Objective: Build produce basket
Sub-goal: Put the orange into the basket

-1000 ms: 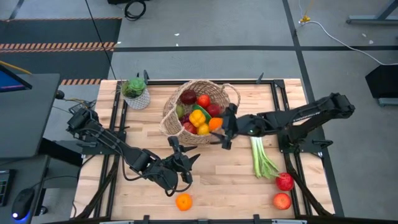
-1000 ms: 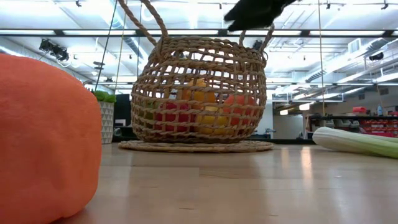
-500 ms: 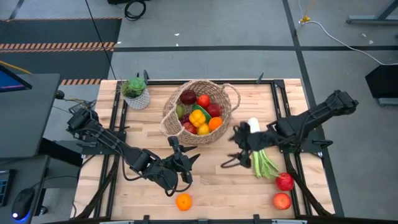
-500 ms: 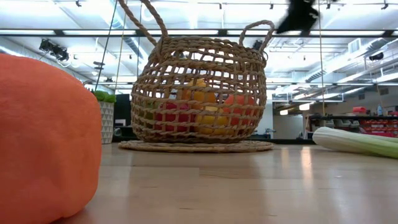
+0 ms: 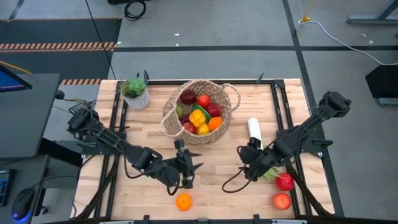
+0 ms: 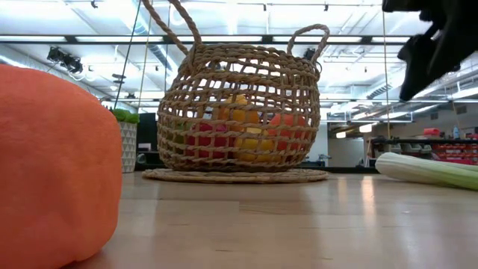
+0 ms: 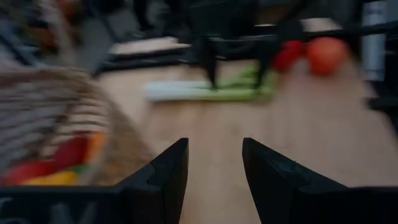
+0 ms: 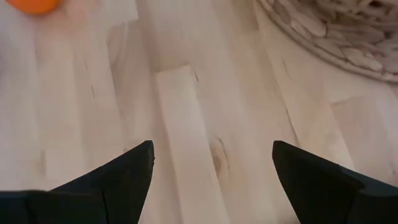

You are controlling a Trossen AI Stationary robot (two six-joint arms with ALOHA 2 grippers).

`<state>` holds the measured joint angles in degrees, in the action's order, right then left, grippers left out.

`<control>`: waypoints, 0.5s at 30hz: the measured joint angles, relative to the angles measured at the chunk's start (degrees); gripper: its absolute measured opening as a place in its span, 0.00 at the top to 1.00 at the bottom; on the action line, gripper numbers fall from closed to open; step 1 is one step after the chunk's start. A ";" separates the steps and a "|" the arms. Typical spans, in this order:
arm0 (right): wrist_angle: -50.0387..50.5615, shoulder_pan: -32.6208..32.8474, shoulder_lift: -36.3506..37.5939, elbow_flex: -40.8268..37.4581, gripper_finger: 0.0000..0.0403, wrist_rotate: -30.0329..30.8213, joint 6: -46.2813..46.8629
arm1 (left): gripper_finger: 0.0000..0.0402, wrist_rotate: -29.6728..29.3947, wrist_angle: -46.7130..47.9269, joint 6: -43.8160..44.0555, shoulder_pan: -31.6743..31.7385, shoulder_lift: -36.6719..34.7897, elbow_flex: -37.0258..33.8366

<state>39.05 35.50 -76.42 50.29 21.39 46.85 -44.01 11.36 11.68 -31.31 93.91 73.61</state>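
The woven basket [image 5: 198, 113] stands at the table's middle far side, holding several pieces of produce: apples, an orange, yellow and green pieces. It also shows in the low view [image 6: 243, 112]. A leek [image 5: 254, 132] lies flat on the table to its right, with two red apples [image 5: 283, 190] near the right front. An orange [image 5: 183, 201] sits at the near edge. My right gripper [image 5: 244, 167] hangs open above bare wood beside the leek, holding nothing [image 8: 211, 168]. My left gripper [image 5: 186, 169] stands open and empty [image 7: 214, 168] between the basket and the orange.
A small white pot with a green plant [image 5: 135, 93] stands at the far left. My right arm crosses over the leek's green end [image 5: 268, 170]. In the low view the orange [image 6: 52, 164] fills the left foreground. Bare wood lies between the two grippers.
My right gripper has swung away from the basket's right rim toward the table's near right, come down, and tipped to point more steeply downward beside the leek, staying open. My left gripper has rolled at the wrist while staying in place.
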 joint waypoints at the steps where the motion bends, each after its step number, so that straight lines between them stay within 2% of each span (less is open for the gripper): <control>1: -0.23 0.01 -0.59 -0.03 0.18 -0.01 -0.19 | 0.60 2.31 0.02 0.79 -0.16 0.00 0.01; 6: -3.11 -0.19 -3.60 -0.05 0.18 0.38 -7.09 | 0.60 11.35 0.16 4.52 -2.10 0.00 0.00; 10: -5.92 -0.83 -5.76 -0.05 0.18 -0.01 -10.76 | 0.60 18.14 1.38 10.89 -5.00 0.00 -0.01; 15: -8.21 -0.86 -7.88 -0.05 0.18 -0.53 -13.56 | 0.60 19.26 3.33 13.64 -10.12 0.02 -0.01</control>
<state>30.84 34.63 -84.30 50.24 20.86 33.29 -24.76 14.68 25.32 -41.43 93.93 73.60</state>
